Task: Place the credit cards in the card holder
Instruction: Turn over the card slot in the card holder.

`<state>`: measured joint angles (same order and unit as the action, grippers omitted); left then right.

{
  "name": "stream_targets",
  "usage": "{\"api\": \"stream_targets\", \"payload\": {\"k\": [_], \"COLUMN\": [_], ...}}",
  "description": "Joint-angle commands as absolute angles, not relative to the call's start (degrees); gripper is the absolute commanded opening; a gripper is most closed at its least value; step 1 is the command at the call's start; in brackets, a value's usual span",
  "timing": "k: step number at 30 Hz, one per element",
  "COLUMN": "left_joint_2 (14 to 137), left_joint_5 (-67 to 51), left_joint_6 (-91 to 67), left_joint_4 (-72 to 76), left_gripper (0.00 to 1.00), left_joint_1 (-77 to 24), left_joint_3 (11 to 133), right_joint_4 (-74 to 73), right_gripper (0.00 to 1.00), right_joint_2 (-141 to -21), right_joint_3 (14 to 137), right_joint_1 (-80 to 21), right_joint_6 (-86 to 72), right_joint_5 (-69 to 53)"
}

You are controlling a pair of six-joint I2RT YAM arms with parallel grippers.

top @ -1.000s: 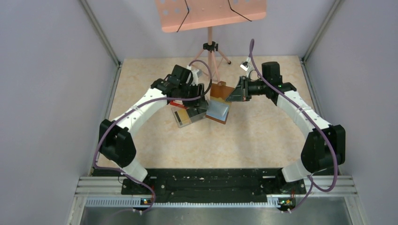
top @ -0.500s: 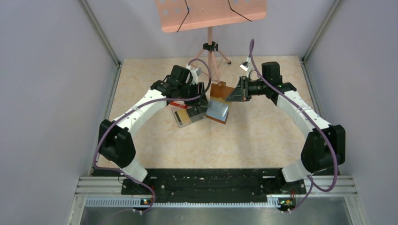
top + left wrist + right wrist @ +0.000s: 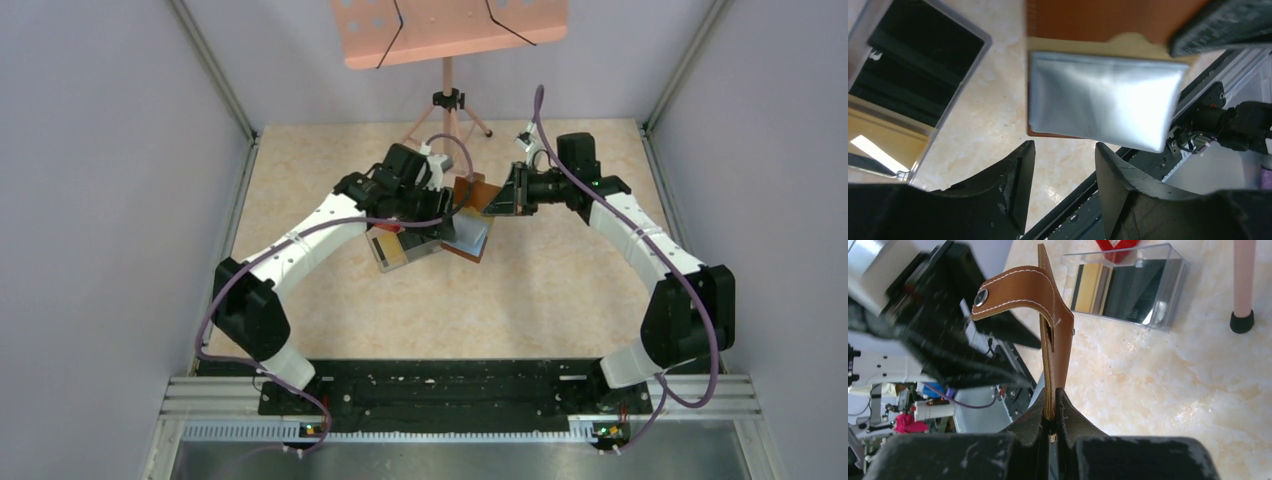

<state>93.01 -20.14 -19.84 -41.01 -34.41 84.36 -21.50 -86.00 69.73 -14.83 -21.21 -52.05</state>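
Note:
The brown leather card holder (image 3: 478,190) is held open above the table's middle. My right gripper (image 3: 1054,405) is shut on its upright flap (image 3: 1058,340). A glossy blue-silver credit card (image 3: 1100,105) lies on the holder's inner face (image 3: 1098,20), one long edge against the tan slot lip and the opposite edge overhanging the leather. My left gripper (image 3: 1063,150) hovers open just beside that overhanging edge, with nothing between its fingers. From above, the left gripper (image 3: 445,225) is over the card (image 3: 470,235). More cards, tan and black, sit in the clear box (image 3: 1128,285).
The clear plastic box (image 3: 405,248) lies just left of the holder, with a small red tray (image 3: 1115,247) behind it. A pink music stand's foot (image 3: 1243,320) rests on the table behind the holder. Grey walls close in both sides.
My left arm has moved slightly right, toward the card on the holder. The right arm and the holder have stayed put.

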Motion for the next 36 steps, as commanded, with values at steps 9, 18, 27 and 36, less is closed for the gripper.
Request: {"api": "stream_targets", "payload": {"k": [9,18,27,36], "left_joint_2": [91.6,97.2,98.5,99.6], "left_joint_5": [-6.3,1.6,5.7,17.7], "left_joint_6": [-10.4,-8.3,-7.3,-9.1], "left_joint_4": [-40.4,-44.0,-46.1,-45.6], "left_gripper": [0.61,0.61,0.56,0.61], "left_joint_1": [-47.6,-49.2,-49.2,-48.7], "left_joint_3": [90.7,95.3,96.0,97.5], "right_joint_4": [-24.3,-25.2,-25.6,-25.1], "right_gripper": [0.00,0.00,0.00,0.00], "right_joint_2": [-88.1,-88.2,-88.7,-88.5], "right_joint_3": [72.8,72.9,72.9,72.3], "right_joint_1": [-14.6,-14.6,-14.6,-14.5], "right_joint_6": [-28.7,-28.3,-27.9,-26.5], "right_joint_5": [-47.0,-47.8,-48.5,-51.9]}}
